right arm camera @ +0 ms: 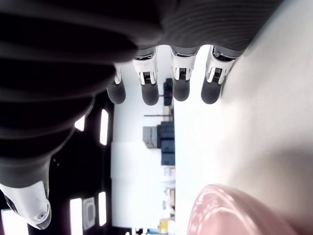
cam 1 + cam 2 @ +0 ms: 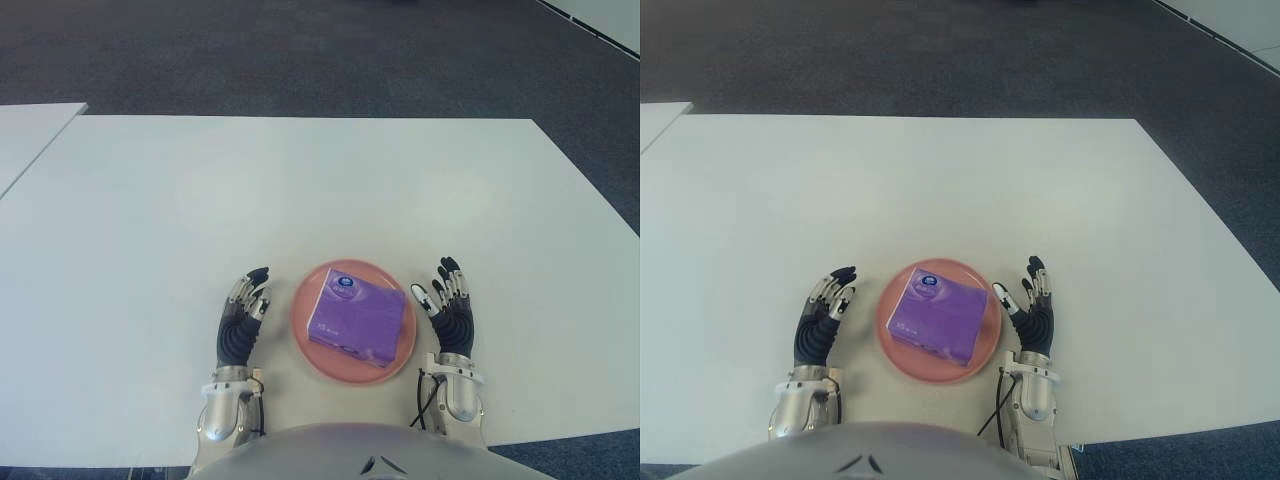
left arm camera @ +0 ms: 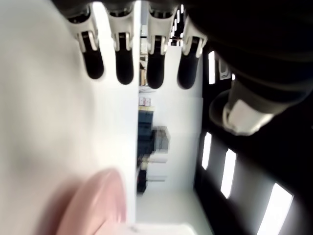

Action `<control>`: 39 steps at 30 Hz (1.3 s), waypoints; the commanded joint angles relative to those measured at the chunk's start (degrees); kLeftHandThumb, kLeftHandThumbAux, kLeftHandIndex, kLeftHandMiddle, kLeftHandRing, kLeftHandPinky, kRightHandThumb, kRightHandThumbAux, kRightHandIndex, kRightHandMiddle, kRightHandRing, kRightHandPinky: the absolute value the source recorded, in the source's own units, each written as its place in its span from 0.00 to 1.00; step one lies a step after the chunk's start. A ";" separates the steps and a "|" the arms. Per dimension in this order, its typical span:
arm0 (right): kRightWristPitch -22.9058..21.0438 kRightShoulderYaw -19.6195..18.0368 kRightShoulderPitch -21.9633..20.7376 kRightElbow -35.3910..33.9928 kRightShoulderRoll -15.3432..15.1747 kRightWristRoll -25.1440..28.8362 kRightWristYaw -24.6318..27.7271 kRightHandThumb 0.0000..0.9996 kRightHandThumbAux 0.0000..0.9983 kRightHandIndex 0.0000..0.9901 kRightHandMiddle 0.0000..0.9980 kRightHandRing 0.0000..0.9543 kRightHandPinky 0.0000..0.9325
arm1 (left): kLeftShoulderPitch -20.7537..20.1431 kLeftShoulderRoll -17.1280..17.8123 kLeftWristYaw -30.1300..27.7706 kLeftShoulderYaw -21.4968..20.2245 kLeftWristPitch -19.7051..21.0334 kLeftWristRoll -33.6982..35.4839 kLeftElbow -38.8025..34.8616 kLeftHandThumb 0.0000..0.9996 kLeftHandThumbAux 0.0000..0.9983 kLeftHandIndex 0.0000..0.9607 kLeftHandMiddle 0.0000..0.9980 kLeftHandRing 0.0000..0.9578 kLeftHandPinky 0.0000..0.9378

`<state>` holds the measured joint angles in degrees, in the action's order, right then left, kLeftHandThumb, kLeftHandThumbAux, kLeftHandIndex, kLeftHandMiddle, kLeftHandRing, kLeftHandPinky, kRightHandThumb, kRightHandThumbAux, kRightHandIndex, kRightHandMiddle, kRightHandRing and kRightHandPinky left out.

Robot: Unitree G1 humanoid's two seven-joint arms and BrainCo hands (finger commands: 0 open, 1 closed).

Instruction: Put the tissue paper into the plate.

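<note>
Your right hand point(image 2: 448, 305) sits just beside the pink plate point(image 2: 304, 325), on its right side, near the front edge of the white table point(image 2: 300, 180). Its fingers point(image 1: 148, 88) are stretched out straight and hold nothing. Your left hand point(image 2: 243, 315) shows on the other side of the plate, also near the front edge. Its fingers point(image 3: 123, 63) are partly bent, and it holds nothing.

The purple tissue paper point(image 2: 358, 318) pack is already in the plate. It lies flat, turned a little, and one corner reaches out close to the plate's rim on the right. Neither hand touches it.

So the job looks done, and what is left is to leave it alone. If you move, move slowly. Lift each hand up first, then pull it away from the plate, so no finger bumps the rim. A bump could slide the plate or tip the pack out, because the pack looks light. Watch the right side most, since that corner of the pack is near your right hand there. Do not close your fingers near the pack.
</note>
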<state>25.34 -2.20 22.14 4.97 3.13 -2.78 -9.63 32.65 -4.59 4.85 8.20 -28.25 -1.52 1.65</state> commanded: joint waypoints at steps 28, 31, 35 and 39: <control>-3.53 -1.19 2.38 0.43 -0.52 -1.76 0.95 0.07 0.64 0.05 0.10 0.05 0.00 | 2.90 -2.86 0.61 2.51 3.16 3.67 2.93 0.08 0.55 0.23 0.18 0.16 0.19; -4.13 -1.09 2.69 -0.14 -0.33 -1.97 0.77 0.06 0.63 0.06 0.11 0.05 0.00 | 3.26 -2.72 0.64 2.72 3.26 3.76 2.52 0.08 0.54 0.23 0.18 0.16 0.20; -4.48 -0.99 3.02 -0.72 -0.27 -1.49 1.18 0.07 0.63 0.06 0.11 0.05 0.00 | 3.77 -2.59 0.57 3.04 3.76 3.90 1.83 0.08 0.55 0.23 0.18 0.16 0.20; -4.38 -0.85 3.44 -1.16 -0.24 -1.30 1.45 0.08 0.62 0.06 0.12 0.05 0.00 | 4.03 -2.43 0.57 3.27 4.05 3.90 1.63 0.07 0.55 0.22 0.18 0.17 0.21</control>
<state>23.37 -3.15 23.65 2.54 2.55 -4.37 -8.43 34.69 -5.33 5.75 10.66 -27.71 1.71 1.42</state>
